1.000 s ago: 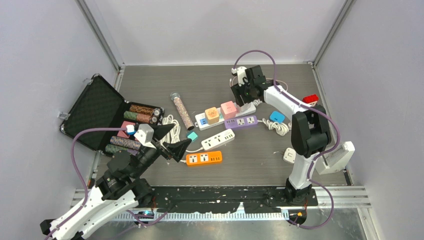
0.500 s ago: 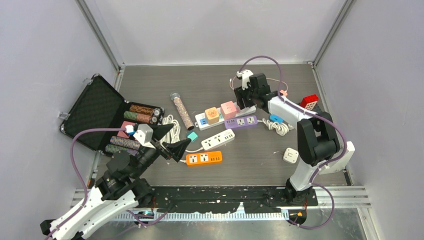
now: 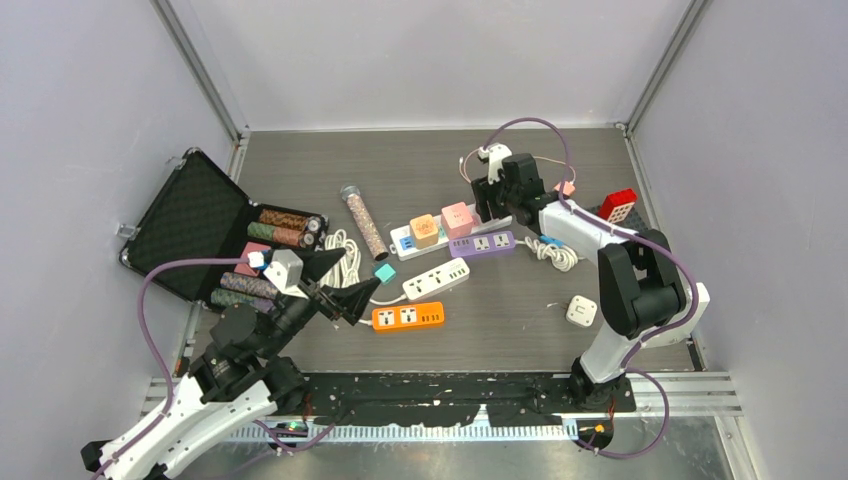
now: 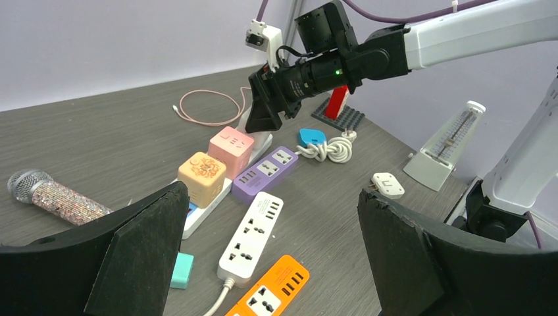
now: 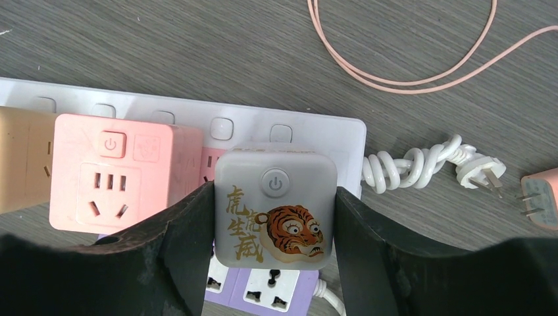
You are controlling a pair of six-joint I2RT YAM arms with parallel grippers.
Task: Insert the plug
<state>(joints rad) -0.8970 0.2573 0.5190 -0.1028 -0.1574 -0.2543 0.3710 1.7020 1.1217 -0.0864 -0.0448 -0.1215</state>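
Note:
The plug [image 5: 276, 204] is a pale grey cube with a power button and a tiger picture. My right gripper [image 5: 275, 227] is shut on it, one black finger [image 5: 181, 240] on each side. It hangs just over the long white power strip [image 5: 316, 128], right beside the pink cube adapter [image 5: 118, 174] plugged into that strip. In the top view the right gripper [image 3: 492, 203] is at the strip's right end. My left gripper [image 3: 345, 283] stands wide open high up, left of the orange power strip [image 3: 408, 316], holding nothing.
A purple strip [image 3: 482, 243] and a second white strip [image 3: 436, 279] lie near the long one, which also carries an orange cube [image 3: 425, 230]. Around them are a microphone [image 3: 362, 222], a teal block [image 3: 384, 272], a white adapter [image 3: 580, 311], a coiled white cable [image 5: 421, 168] and an open black case [image 3: 200, 225].
My right gripper has shifted a little right and toward the near side with the plug, settling over the strip's right end. The left arm has not moved.

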